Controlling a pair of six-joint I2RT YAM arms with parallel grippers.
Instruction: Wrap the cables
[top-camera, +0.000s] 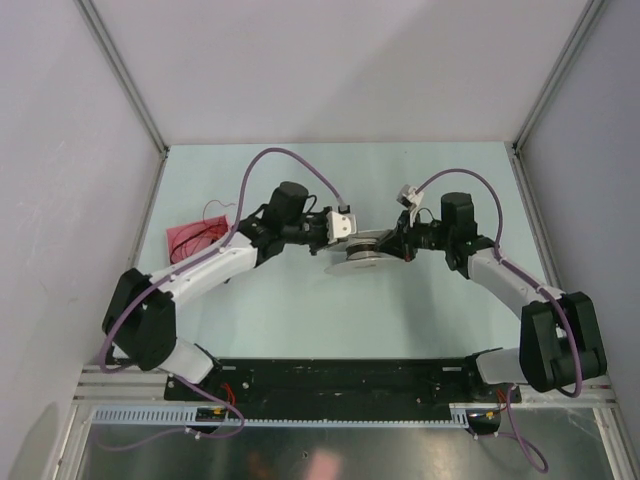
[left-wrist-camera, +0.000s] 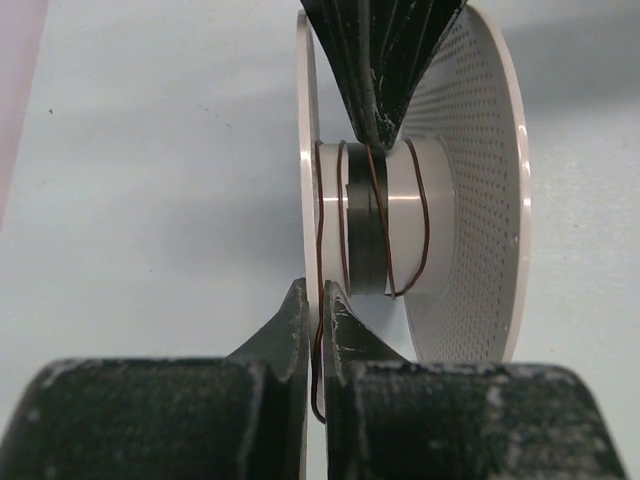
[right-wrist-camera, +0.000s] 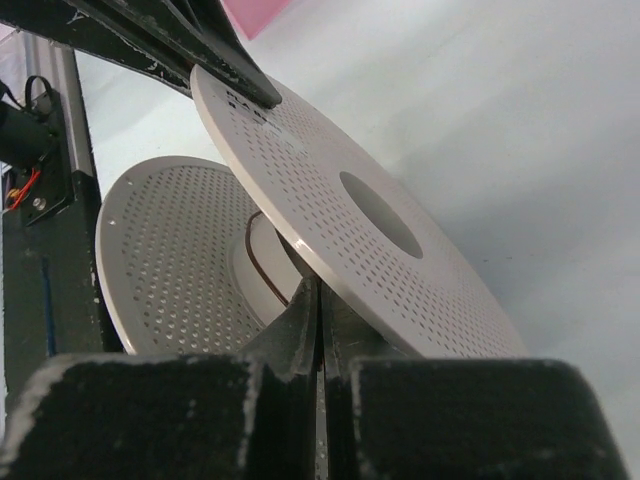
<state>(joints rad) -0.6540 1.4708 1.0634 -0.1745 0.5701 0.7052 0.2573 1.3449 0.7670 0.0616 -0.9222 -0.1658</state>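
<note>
Spool of pale grey perforated plastic (top-camera: 362, 258) sits between both arms, axis crosswise to the left gripper (left-wrist-camera: 315, 298), which is pressed together on its flange rim; right gripper (right-wrist-camera: 318, 292), also pressed together, noses the core; hair-thin dark red cable (left-wrist-camera: 425, 230) loops the core, its tail dropping straight towards the nearer left gripper.

No legible text anywhere; spool flange (right-wrist-camera: 300, 160) has faint embossed marks near its rim (too blurred to read).
</note>
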